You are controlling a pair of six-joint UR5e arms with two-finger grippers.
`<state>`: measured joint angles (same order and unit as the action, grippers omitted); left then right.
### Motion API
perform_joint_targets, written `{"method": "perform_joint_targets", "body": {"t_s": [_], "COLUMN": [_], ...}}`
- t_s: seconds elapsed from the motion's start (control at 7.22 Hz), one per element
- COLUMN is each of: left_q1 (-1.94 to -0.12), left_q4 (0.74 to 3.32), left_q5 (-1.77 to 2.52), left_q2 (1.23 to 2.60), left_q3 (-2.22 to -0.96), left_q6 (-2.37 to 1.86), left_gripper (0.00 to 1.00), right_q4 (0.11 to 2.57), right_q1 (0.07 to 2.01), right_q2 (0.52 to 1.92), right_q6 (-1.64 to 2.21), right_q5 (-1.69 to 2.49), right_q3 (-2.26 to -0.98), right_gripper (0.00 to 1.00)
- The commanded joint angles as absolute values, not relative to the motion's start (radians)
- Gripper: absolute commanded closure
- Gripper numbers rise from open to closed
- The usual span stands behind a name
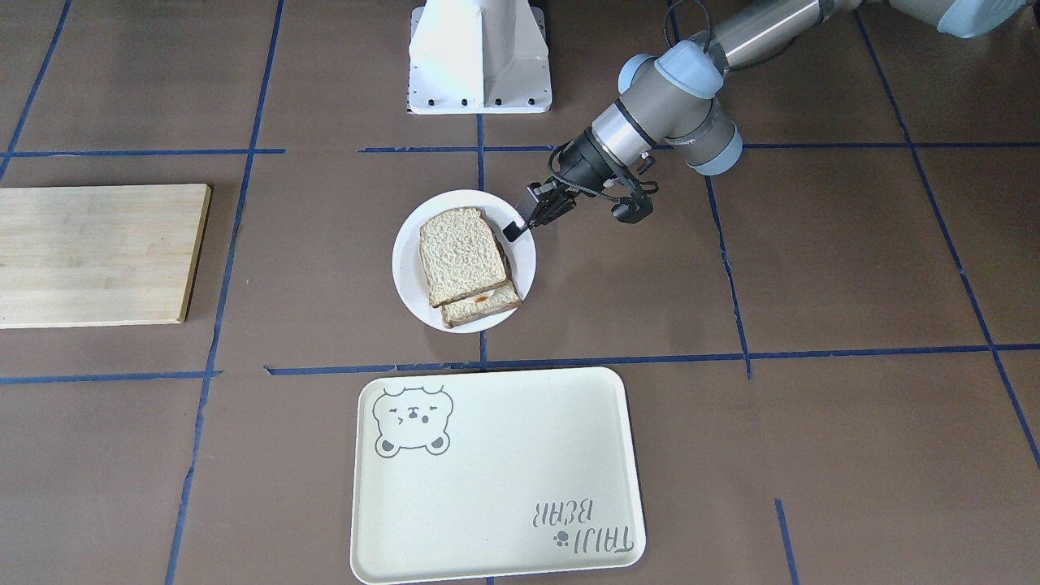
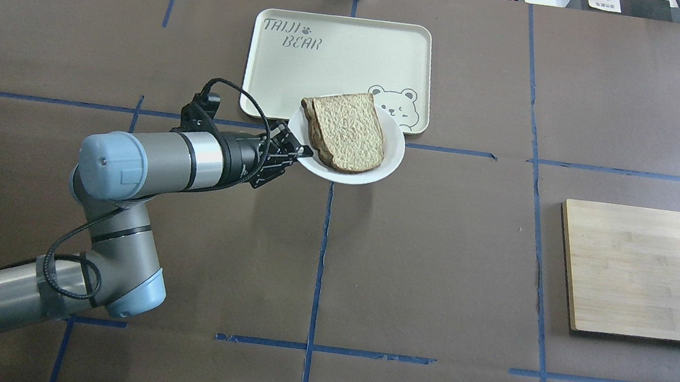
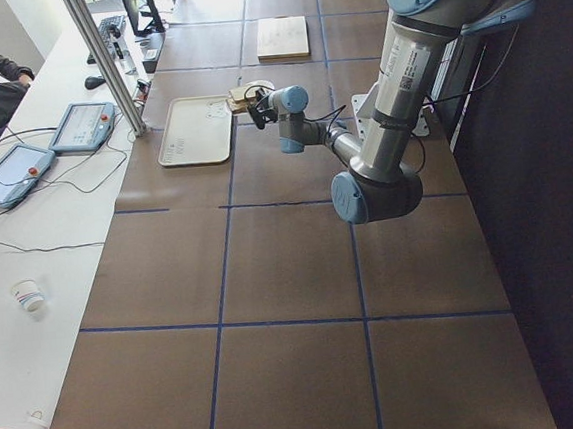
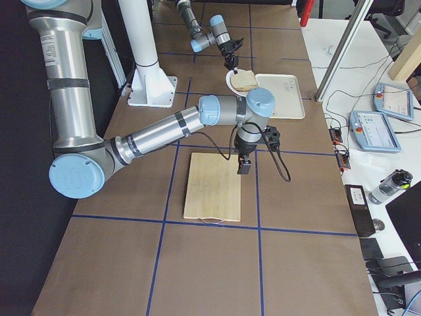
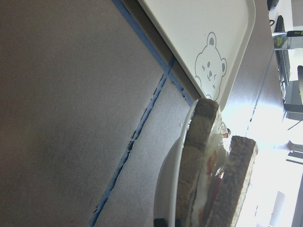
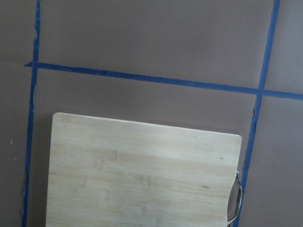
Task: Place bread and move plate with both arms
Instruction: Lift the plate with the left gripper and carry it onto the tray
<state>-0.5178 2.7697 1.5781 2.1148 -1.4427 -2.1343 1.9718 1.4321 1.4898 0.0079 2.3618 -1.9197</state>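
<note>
My left gripper (image 1: 515,229) is shut on the near rim of the small white plate (image 1: 406,268) and holds it off the table, just short of the tray. It also shows in the overhead view (image 2: 302,151). The plain bread (image 1: 459,253) lies on top of a second slice with egg (image 1: 481,305) on the plate (image 2: 391,153). The left wrist view shows the plate rim (image 5: 171,189) and the bread (image 5: 240,179) edge-on. My right gripper (image 4: 244,163) hangs over the wooden board; I cannot tell whether it is open.
A cream bear tray (image 1: 496,471) lies beyond the plate (image 2: 336,67). A wooden cutting board (image 2: 648,271) lies on my right side and takes up the lower part of the right wrist view (image 6: 142,175). The white pedestal base (image 1: 479,57) stands at the table's near edge.
</note>
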Motion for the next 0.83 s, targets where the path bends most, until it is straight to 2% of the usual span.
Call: {"method": "perform_joint_targets", "body": {"t_s": [0.0,0.28,0.42,0.69], "left_q1": [-0.546,-0.584,-0.584,-0.583], "left_q4": [2.764,2.761,2.761,2.761], "left_q5": [1.405,1.332,1.287,1.289], "left_q2": [2.245,2.33,2.4,2.428], "left_q3": [-1.241,-1.099,-0.974,-0.911], "left_q6": [-2.198,-2.256,-2.275,-2.281], "left_gripper": [0.98,0.98,0.96,0.95], "right_q4": [1.816,1.805,1.805,1.805], "right_q1": [1.442,1.443,1.442,1.442], "right_q2": [1.569,1.58,1.577,1.578], "right_q6": [0.014,0.018,0.021,0.021], "right_q5": [2.361,2.362,2.364,2.364], "right_q3": [-1.916,-1.916,-1.914,-1.905], "right_gripper": [0.0,0.0,0.0,0.0]}}
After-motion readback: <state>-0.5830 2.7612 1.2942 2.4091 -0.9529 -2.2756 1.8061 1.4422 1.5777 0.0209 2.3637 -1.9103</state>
